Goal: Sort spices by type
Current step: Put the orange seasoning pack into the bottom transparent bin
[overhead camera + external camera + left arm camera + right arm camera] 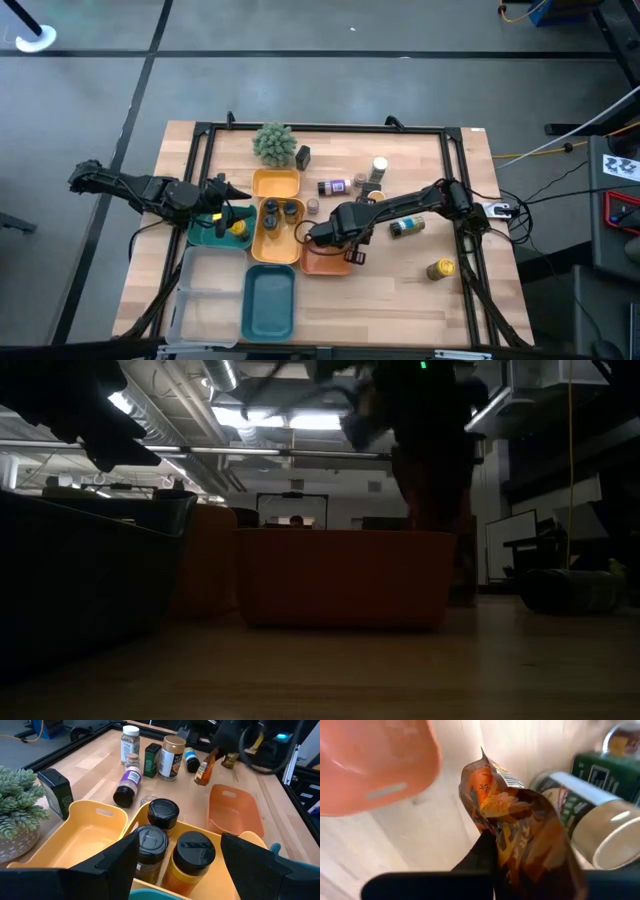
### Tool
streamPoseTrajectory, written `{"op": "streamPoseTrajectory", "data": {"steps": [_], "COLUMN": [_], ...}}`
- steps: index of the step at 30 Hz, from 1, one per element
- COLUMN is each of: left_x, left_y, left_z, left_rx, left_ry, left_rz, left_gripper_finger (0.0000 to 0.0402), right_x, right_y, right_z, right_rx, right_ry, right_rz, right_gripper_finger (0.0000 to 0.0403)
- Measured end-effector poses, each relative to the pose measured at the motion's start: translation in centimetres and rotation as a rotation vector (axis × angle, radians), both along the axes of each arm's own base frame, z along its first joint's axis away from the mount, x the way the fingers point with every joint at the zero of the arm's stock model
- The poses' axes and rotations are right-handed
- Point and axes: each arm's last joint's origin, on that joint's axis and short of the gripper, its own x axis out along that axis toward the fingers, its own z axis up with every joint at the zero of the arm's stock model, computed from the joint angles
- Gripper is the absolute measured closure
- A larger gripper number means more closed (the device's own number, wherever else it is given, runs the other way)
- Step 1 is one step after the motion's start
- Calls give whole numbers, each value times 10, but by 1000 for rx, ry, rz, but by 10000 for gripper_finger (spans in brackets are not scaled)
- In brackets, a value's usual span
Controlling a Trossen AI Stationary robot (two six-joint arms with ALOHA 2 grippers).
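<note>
My right gripper (214, 755) is shut on a brown packet (202, 772) above the table, just beyond the orange tray (234, 811); in the high view the hand (337, 226) covers its fingers. My left gripper (185, 856) stands open facing the yellow tray (275, 240), which holds three dark-capped jars (162, 814), and touches nothing. More spice jars (172, 757), a purple-labelled bottle (127, 787) lying on its side and a black box (57, 795) rest on the wood. My right gripper pinches the brown packet by its upper end (209, 762) between its two fingers, which come from above and point down. The packet hangs tilted below them, crinkled (520, 830), clear of the table and of the orange tray.
A fuzzy green plant (273, 143) and a second, empty yellow tray (277, 184) stand at the far side. Teal trays (270, 300) and a clear tray (205, 292) lie near the front. A black-capped bottle lying on its side (407, 227) and a yellow-capped one (440, 268) are on the right.
</note>
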Motion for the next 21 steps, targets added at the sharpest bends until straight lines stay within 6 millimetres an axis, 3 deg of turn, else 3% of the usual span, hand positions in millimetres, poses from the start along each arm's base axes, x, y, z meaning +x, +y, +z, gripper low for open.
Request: {"op": "streamPoseTrajectory", "data": {"steps": [12, 21], "left_x": [1, 1], "left_y": [0, 0], "left_z": [2, 2], "left_rx": [-5, -7], "left_ry": [-19, -27], "left_rz": [0, 0], "left_gripper_finger": [139, 139], "right_x": [17, 49], "right_y": [5, 30], "right_z": [87, 115], "right_rx": [83, 167], "right_ry": [-370, -814], "right_rz": [23, 205], "right_gripper_finger": [393, 393]}}
